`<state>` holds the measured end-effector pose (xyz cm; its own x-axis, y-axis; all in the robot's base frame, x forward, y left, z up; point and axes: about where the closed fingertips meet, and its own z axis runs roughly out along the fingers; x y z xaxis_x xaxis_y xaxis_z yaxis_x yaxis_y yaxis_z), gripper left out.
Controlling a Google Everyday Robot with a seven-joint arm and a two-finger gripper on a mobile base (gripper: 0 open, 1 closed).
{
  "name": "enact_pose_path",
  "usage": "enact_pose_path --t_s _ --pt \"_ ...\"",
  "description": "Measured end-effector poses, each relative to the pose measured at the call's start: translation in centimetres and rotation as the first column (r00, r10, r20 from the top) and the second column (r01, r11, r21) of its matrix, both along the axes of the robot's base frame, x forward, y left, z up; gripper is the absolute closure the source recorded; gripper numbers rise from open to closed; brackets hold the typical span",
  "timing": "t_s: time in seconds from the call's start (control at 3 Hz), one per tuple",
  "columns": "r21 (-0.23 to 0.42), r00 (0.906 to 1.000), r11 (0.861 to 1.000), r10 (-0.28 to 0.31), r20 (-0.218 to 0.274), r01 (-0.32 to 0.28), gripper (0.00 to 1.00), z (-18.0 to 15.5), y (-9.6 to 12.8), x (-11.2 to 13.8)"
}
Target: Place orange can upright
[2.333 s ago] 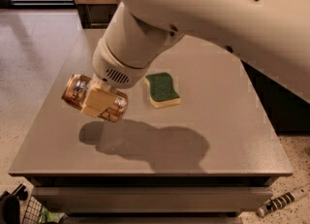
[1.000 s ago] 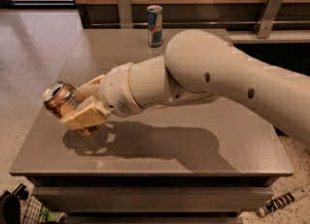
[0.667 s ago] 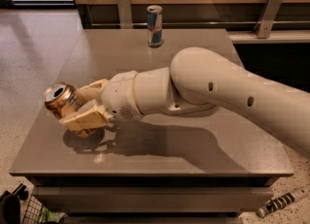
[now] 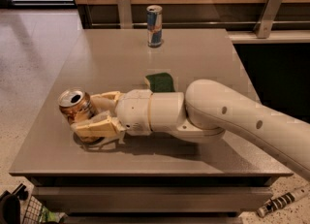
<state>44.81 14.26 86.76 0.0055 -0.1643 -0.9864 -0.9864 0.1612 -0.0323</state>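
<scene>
Gripper [image 4: 86, 115] sits low over the front-left of the surface [image 4: 203, 53], jaws pinching the orange can [image 4: 74, 104]. The can leans, open top toward us. Its base shows below the lower jaw, but we cannot tell whether it touches down. The arm [image 4: 227, 114] half hides the green sponge [image 4: 160, 81].

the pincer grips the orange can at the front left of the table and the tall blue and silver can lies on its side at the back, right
Not quite. The camera view shows the slim blue-and-silver can standing upright at the back of the grey table. The rest holds: the pincer grips the short orange-brown aluminium can at the front left.
</scene>
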Motion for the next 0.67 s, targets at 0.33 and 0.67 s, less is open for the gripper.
enact_pose_path --t_s 0.33,0.67 --pt "0.032 0.9993 0.999 -0.033 -0.019 0.033 0.97 -1.36 -0.99 0.03" --pt "0.032 0.9993 0.999 -0.033 -0.019 0.033 0.75 -1.34 -0.99 0.03"
